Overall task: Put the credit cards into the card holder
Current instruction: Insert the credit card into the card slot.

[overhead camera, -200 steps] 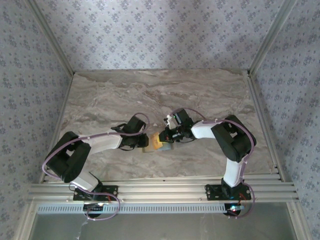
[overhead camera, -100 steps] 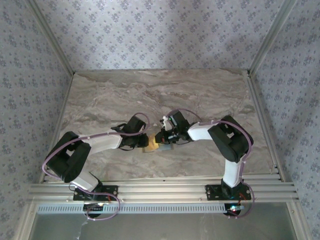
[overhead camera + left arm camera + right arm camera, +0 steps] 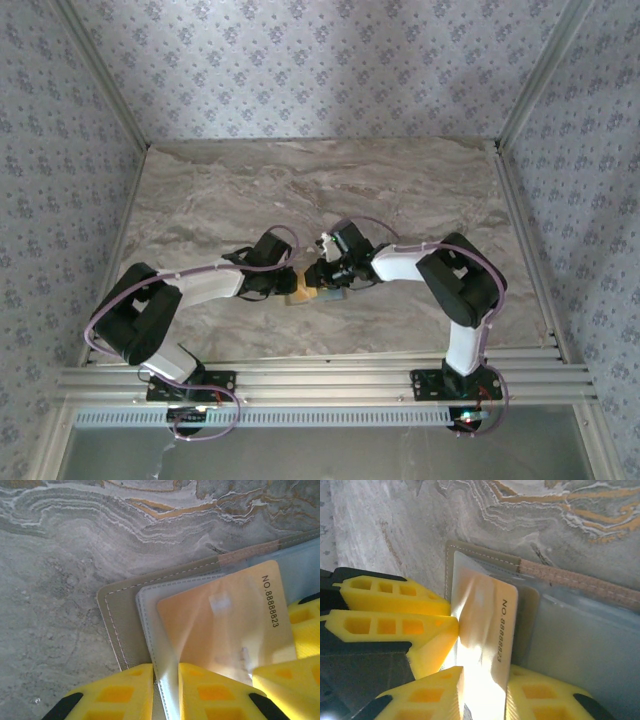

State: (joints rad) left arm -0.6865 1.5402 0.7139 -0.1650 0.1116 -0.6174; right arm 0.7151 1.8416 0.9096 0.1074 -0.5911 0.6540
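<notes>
The gray card holder (image 3: 120,615) lies open on the marble table, its pale blue-gray inside (image 3: 580,640) facing up. My left gripper (image 3: 166,672) is shut on the pale pocket flap at the holder's edge and lifts it slightly. A yellow-orange credit card (image 3: 225,615) printed "NO.88888823" sits partly inside that pocket. My right gripper (image 3: 484,677) is over the card's (image 3: 490,615) near end. Its fingers are parted, and the card lies between them. In the top view both grippers meet over the holder (image 3: 300,297) at mid-table.
The left gripper's yellow fingers (image 3: 395,597) press close beside the right gripper's. The marble tabletop (image 3: 330,190) is bounded by patterned walls. An aluminium rail (image 3: 320,380) carries the arm bases at the near edge.
The right arm has pushed a little left toward the left gripper, and its jaws have parted from shut. The left gripper keeps its pinch on the flap.
</notes>
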